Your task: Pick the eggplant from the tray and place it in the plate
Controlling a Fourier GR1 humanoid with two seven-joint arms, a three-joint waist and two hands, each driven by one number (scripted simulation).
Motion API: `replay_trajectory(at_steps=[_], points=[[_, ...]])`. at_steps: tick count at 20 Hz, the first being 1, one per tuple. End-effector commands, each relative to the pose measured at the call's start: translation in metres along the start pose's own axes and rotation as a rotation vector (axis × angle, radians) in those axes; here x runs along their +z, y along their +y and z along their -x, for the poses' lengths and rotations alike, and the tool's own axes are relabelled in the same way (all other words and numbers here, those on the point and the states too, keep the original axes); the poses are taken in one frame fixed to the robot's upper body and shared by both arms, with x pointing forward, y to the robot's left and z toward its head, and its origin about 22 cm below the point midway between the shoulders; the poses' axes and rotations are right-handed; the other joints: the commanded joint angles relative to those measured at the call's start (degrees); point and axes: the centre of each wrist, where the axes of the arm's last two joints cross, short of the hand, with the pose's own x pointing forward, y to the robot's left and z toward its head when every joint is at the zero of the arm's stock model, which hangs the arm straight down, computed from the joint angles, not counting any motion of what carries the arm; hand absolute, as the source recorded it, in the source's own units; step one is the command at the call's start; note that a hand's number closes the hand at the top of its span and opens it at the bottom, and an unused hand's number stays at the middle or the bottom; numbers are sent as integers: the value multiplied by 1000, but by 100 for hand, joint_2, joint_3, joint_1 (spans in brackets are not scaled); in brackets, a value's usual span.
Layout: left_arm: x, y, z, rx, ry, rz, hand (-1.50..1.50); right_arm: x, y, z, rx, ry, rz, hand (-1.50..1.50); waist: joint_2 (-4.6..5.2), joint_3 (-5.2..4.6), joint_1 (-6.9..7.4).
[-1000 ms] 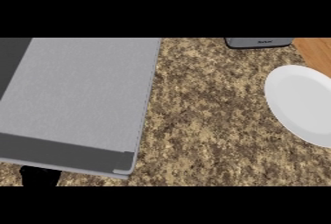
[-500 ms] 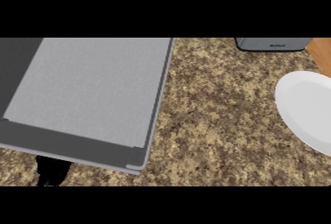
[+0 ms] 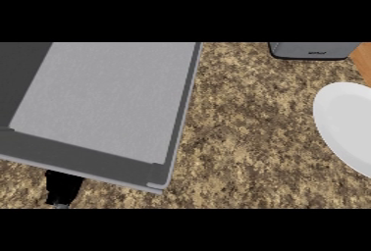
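A large grey tray (image 3: 101,103) fills the left of the head view, and no eggplant shows on the part of it I can see. The white plate (image 3: 348,125) lies at the right edge, cut off by the frame, with nothing on it. A small black part of my left hand (image 3: 62,188) pokes up at the lower left, just in front of the tray's near rim. Too little of it shows to tell how it is posed. My right hand is out of view.
A speckled brown stone counter (image 3: 253,147) lies between tray and plate. A grey appliance base (image 3: 313,50) stands at the back right, with a strip of wood (image 3: 364,63) beside it.
The whole view has shifted: tray and plate sit further right in the picture. More of the black left hand shows at the lower left.
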Motion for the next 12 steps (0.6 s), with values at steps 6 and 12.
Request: replay_trajectory(at_steps=[6, 12], points=[[-31, 12, -43, 14, -116, -66, 0, -39, 73, -40, -34, -16, -49, 150, -21, 31, -12], [-25, 22, -38, 11, -106, -54, 0, -61, 117, -63, -214, 162, 41, -150, -18, 30, 45]])
